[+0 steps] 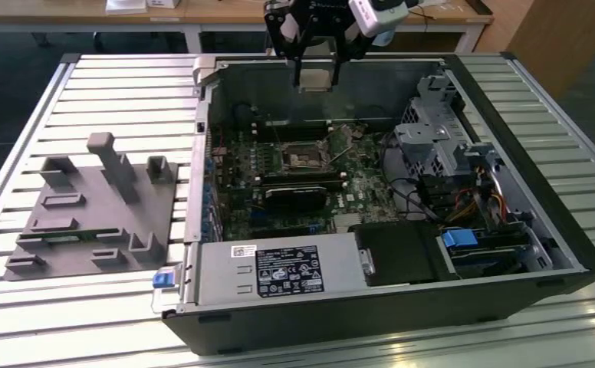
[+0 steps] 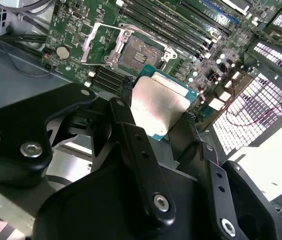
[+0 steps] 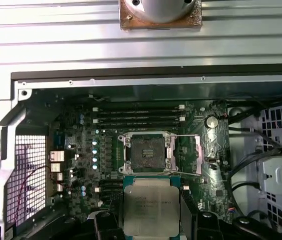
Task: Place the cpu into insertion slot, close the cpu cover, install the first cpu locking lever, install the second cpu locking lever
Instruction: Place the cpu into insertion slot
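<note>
A slatted pale metal counter catches bright light along its near edge. Beyond the counter stands a wooden desk on white legs, over dark blue floor. A wooden cabinet rises past the counter's far corner.

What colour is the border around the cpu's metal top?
Teal-green, framing the dull silver top of the cpu; it shows best in the second wrist view.
</note>
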{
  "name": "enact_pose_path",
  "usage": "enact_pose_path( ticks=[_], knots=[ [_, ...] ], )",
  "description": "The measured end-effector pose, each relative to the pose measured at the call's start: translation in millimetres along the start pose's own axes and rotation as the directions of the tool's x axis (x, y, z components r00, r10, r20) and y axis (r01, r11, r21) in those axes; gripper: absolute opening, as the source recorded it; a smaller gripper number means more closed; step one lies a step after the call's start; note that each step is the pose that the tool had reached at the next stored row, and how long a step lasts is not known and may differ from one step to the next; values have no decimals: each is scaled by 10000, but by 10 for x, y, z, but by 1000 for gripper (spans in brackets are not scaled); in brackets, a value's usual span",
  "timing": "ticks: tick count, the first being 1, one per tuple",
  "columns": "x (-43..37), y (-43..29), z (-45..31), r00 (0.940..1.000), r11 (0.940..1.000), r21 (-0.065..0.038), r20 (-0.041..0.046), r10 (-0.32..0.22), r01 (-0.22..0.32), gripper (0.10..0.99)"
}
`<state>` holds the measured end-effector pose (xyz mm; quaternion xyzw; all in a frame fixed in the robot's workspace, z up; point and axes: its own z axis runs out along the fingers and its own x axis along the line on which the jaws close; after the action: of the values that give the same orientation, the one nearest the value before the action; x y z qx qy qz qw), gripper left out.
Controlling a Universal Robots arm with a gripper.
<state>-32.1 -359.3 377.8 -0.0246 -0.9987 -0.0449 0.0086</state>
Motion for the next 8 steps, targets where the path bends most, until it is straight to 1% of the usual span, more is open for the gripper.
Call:
enact_pose_path(
  ticks=[8],
  knots=[
    [22, -1, 1, 9999, 9999, -4, 14, 138, -137, 537]
  ],
)
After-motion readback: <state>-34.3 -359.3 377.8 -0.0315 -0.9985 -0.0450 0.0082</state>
